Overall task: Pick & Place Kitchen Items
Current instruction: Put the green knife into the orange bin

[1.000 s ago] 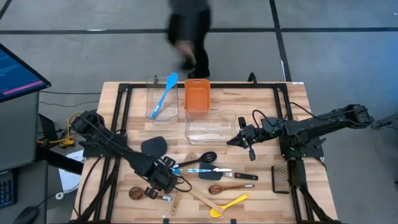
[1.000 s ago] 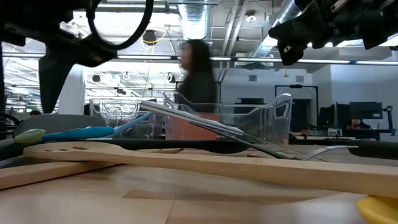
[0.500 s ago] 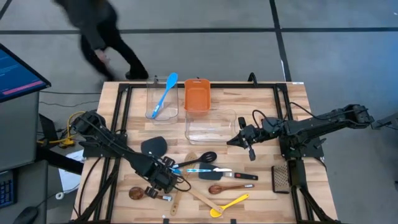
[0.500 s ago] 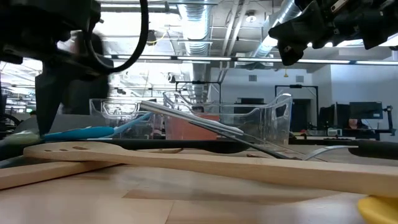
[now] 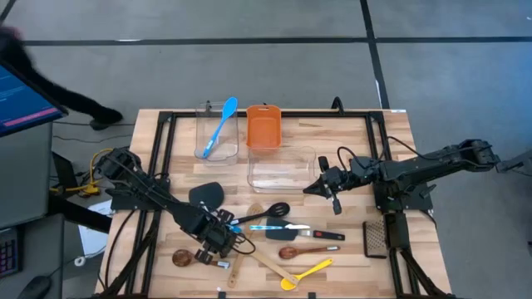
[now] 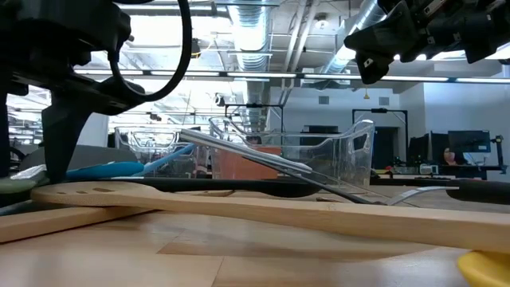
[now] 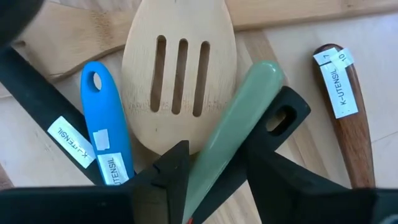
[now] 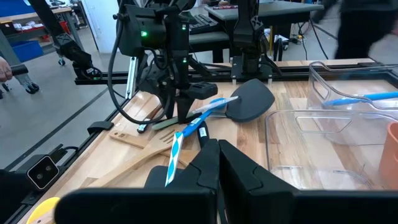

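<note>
Labels: white tags reading "K-UTENSIL" on blue handle (image 7: 104, 140), black handle (image 7: 37, 102), brown wooden handle (image 7: 345, 109).

Left claw (image 7: 214, 171): near desk's front-left, fingers straddling pale green handle (image 7: 233, 124) over slotted wooden spatula (image 7: 179, 81), partly open.

Right claw (image 5: 334, 202): clenched, empty, above desk's right-centre.

2 clear tubs (image 5: 202, 139) - one beside the orange bin (image 5: 263, 131), one on its arm side. 1 orange bin. 1 blue spoon (image 5: 221, 124) in the beside tub, 1 yellow spoon (image 5: 306, 272) - pile count unclear.

Utensils (image 5: 274, 237) strewn beside left pincer (image 5: 223, 239)
</note>
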Controlling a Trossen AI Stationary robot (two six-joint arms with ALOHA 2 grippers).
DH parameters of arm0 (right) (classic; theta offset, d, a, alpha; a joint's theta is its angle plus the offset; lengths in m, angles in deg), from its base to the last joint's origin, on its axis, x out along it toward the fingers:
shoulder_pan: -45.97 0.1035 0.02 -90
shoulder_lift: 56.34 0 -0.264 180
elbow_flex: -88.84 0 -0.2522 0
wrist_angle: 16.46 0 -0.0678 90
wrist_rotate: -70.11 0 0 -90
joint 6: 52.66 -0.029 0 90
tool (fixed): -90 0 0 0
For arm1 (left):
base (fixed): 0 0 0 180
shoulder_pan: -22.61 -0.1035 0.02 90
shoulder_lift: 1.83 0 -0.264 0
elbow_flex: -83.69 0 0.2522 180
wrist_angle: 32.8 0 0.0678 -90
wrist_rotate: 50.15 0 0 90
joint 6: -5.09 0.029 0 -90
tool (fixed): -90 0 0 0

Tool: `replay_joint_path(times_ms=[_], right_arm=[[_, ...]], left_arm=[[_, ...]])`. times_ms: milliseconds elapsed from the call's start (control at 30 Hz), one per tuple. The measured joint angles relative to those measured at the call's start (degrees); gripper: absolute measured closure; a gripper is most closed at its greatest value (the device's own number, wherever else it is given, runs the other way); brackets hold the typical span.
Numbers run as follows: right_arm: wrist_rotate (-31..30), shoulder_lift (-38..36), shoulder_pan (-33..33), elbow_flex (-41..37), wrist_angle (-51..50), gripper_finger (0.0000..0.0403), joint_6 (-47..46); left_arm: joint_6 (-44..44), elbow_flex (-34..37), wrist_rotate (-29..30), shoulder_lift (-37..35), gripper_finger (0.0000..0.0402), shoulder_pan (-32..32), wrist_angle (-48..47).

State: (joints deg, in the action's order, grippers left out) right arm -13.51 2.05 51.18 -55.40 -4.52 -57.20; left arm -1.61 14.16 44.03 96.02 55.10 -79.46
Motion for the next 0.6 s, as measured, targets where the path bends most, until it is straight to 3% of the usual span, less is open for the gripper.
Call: replay_joint_path(times_ms=[233,433,600], right_arm=[[0.0,0.0,0.0,0.0,0.0,0.0403,0.0],[0.0,0.0,0.0,0.0,0.0,0.0403,0.0],[0.0,0.0,0.0,0.0,0.0,0.0403,0.0]], left_arm=[[-0.1,0.0,0.1,0.0,0.0322,0.0,0.6],[-5.5,0.1,0.4,0.1,0.037,0.0,0.6],[-7.7,0.0,0.4,-0.1,0.0381,0.0,0.9]])
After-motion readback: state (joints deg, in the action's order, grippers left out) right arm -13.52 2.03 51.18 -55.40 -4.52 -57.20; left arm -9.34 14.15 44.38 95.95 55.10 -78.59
